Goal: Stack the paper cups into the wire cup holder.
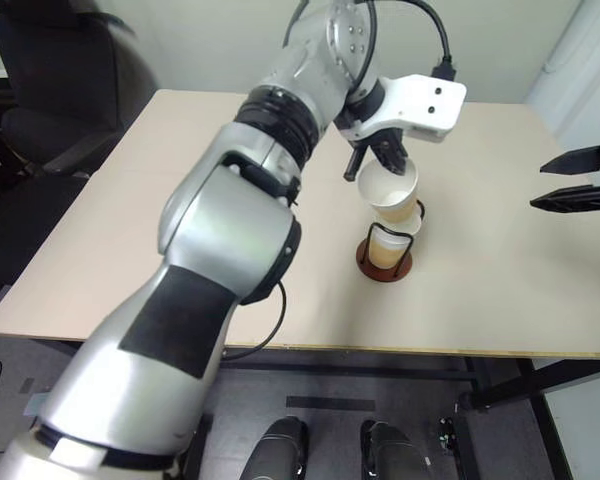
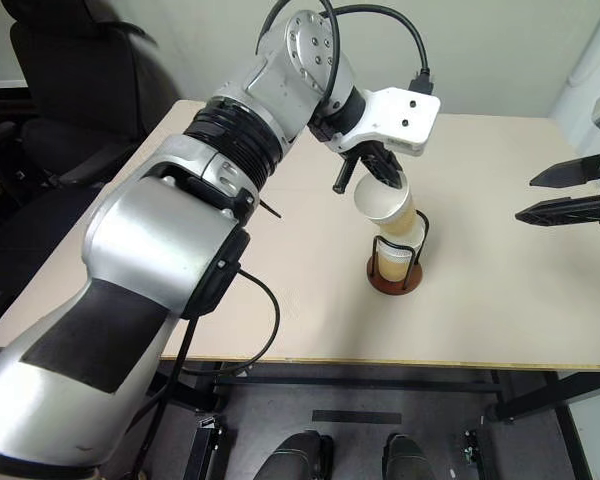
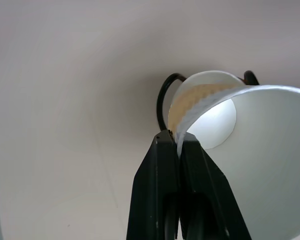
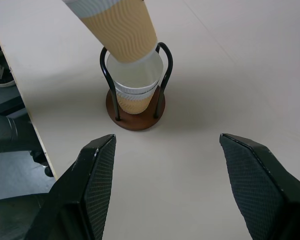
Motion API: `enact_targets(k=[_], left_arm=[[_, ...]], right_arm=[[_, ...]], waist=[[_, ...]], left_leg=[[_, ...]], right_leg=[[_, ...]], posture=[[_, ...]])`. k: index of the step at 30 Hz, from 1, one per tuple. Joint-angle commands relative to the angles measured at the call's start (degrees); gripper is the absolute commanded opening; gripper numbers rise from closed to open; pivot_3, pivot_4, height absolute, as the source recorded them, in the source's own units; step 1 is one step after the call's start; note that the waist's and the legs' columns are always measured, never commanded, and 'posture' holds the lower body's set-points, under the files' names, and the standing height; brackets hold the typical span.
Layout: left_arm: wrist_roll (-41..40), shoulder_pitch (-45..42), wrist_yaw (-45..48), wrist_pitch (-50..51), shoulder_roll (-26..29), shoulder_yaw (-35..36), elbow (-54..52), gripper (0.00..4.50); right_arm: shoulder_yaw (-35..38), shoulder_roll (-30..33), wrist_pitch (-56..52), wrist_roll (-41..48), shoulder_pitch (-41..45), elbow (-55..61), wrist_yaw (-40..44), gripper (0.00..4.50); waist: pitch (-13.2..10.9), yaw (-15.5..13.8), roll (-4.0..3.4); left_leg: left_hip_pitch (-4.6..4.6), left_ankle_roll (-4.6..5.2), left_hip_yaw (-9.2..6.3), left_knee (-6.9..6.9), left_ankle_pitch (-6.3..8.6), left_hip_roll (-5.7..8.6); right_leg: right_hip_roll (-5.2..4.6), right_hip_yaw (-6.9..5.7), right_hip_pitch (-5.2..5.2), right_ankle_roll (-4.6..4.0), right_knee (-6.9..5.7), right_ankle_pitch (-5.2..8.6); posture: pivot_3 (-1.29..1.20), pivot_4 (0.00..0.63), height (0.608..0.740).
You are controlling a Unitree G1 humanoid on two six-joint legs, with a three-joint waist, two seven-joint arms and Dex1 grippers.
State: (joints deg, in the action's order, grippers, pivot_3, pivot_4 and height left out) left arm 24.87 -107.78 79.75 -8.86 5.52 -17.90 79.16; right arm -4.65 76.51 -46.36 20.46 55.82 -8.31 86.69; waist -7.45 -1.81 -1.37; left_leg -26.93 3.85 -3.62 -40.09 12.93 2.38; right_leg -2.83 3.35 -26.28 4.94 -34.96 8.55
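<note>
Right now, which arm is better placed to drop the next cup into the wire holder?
Left. The left gripper pinches the rim of a tan paper cup, tilted just above the white-rimmed cups in the black wire holder. The right gripper hangs open and empty, off to the side.

tan paper cup tilted above wire cup holder, cups nested inside

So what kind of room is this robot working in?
Probably an office or a lab workspace. A plain beige table on dark metal legs stands by a bare pale wall, with a black office chair beside it. The table holds a wire cup holder with paper cups, a test setup.
</note>
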Motion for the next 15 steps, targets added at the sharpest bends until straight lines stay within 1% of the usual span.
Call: enact_targets(k=[1,7,15], left_arm=[[-0.47,0.01,0.49,-0.4,-0.7,0.5,-0.73,0.03],[0.3,1.2,0.05,-0.87,-1.35,-0.32,-0.73,0.03],[2.94,2.64,-3.96,-3.18,-1.91,-2.83,-0.68,0.03]], right_arm=[[3.35,1.36,-0.22,0.8,0.11,1.65,-0.39,3.34],[4.52,1.6,-0.68,1.36,-1.48,2.8,-0.77,3.34],[4.86,1.51,-1.01,1.6,-2.29,3.41,-1.28,3.34]], waist=[[0.0,0.0,0.0],[0.0,-0.01,0.0],[0.0,-0.01,0.0]], left_leg=[[0.0,0.0,0.01,0.0,0.0,0.01],[0.01,0.0,0.01,0.0,-0.01,0.0],[0.02,0.0,0.01,-0.03,-0.02,0.0]], right_leg=[[0.0,-0.01,-0.01,0.02,0.0,-0.01],[0.0,-0.01,0.0,0.06,-0.01,-0.03],[0.0,-0.01,0.02,0.1,-0.02,-0.04]], posture=[[0.0,0.15,0.74],[0.0,0.15,0.74],[0.0,0.15,0.74]])
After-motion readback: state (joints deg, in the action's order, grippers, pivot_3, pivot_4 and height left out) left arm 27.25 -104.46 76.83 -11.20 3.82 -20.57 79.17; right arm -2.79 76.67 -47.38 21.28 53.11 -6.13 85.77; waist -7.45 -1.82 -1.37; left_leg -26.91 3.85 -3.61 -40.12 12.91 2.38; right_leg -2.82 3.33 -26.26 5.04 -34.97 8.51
